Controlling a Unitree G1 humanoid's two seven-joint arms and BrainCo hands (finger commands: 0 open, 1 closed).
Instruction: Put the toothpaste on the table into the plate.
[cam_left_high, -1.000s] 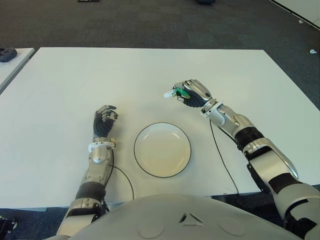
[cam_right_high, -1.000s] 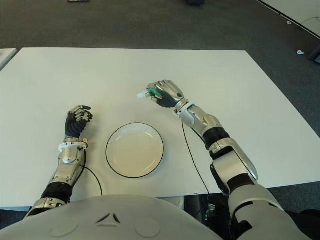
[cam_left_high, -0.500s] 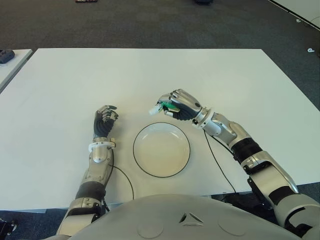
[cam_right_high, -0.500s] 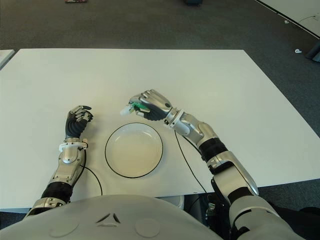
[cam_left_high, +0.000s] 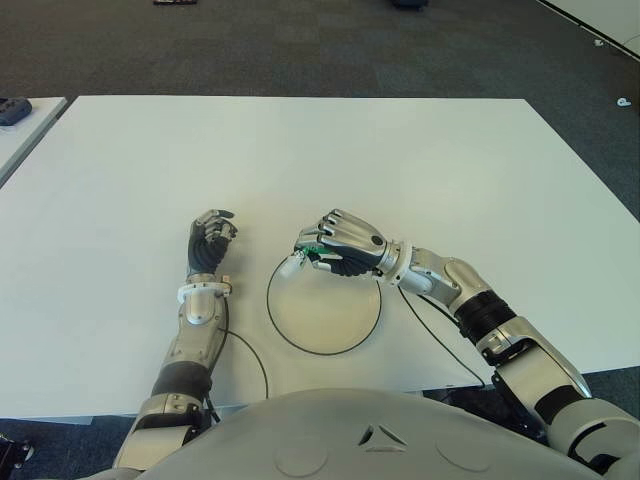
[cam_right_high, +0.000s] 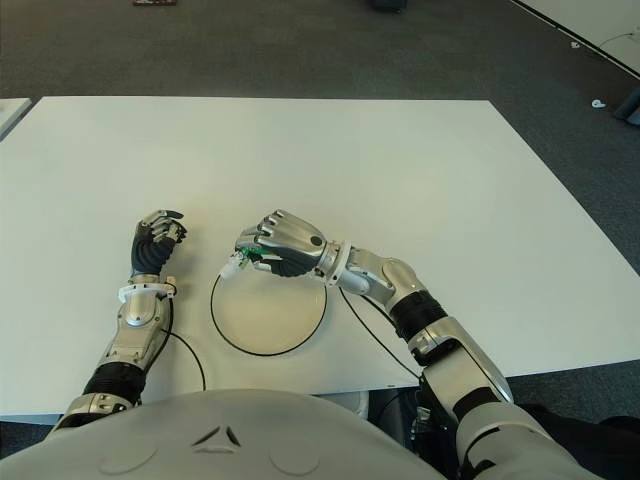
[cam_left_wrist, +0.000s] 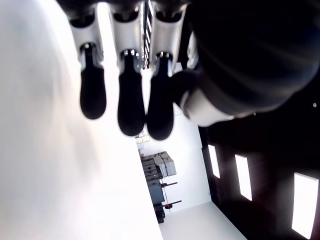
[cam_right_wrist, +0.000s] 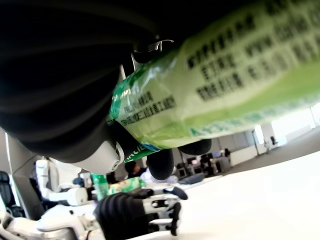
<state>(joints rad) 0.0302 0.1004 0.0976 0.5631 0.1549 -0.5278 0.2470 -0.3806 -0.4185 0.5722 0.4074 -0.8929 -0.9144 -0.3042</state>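
Note:
My right hand (cam_left_high: 335, 245) is shut on a green toothpaste tube (cam_left_high: 312, 252) with a white cap (cam_left_high: 292, 264). It hovers over the far left part of the white plate (cam_left_high: 330, 318), cap pointing left and down at the rim. In the right wrist view the green printed tube (cam_right_wrist: 215, 85) fills the palm, with dark fingers wrapped around it. My left hand (cam_left_high: 209, 240) shows to the left of the plate with its fingers curled and holding nothing; the left wrist view shows those bent fingertips (cam_left_wrist: 131, 107) over the white table.
The white table (cam_left_high: 300, 150) stretches far ahead and to both sides. A thin black cable (cam_left_high: 440, 335) runs from my right wrist to the near edge. Dark carpet lies beyond the table. A second table's corner (cam_left_high: 25, 115) shows at far left.
My right hand has carried the toothpaste from the table's middle toward me and leftward, coming down over the plate's far left rim. The left hand has not moved.

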